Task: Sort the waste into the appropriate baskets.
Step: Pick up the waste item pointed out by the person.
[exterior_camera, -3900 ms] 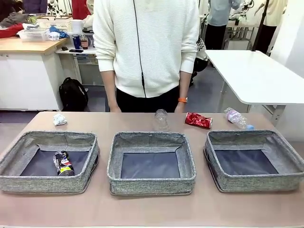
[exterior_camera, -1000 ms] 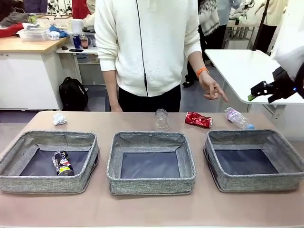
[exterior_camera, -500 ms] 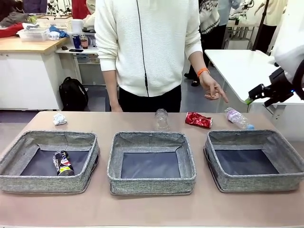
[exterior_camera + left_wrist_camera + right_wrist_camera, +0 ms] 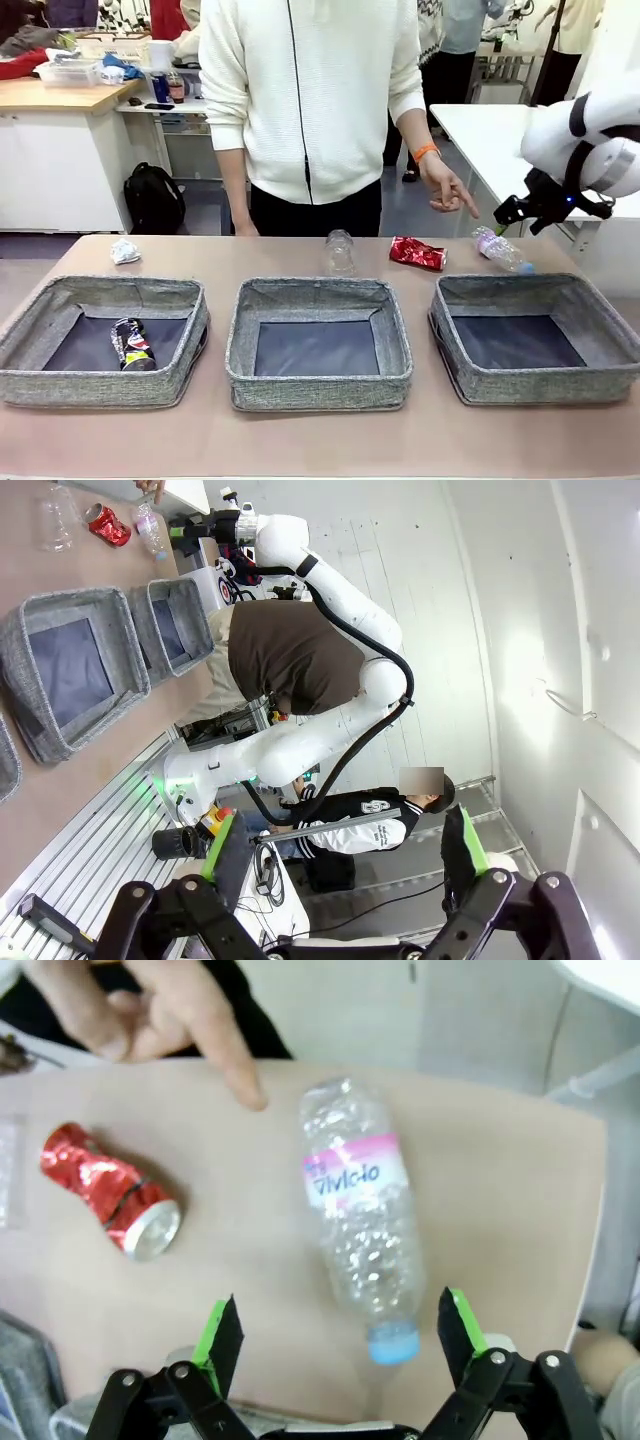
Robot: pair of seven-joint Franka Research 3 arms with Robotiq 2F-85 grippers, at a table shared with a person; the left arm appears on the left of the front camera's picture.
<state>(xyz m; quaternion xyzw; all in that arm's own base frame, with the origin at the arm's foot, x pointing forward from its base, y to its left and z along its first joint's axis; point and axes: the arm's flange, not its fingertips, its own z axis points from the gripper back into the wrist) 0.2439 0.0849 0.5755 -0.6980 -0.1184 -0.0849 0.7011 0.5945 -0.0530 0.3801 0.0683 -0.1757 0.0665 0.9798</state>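
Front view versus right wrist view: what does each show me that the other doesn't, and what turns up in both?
Front view: three baskets, a dark can lying in the left one, a paper wad and a second bottle on the table's far side.
Right wrist view: legible print on the label and the red can's silvery top.
Both: the lying bottle, the crushed red can, the person's hand pointing toward that bottle, and the open right gripper.

A person [image 4: 320,100] in a white zip sweater stands at twelve o'clock behind the brown table [image 4: 320,440], an orange band [image 4: 426,151] on one wrist. At ten o'clock a black backpack [image 4: 153,198] sits on the floor beside a wooden counter [image 4: 60,95]; a white table [image 4: 520,150] stands at two o'clock.
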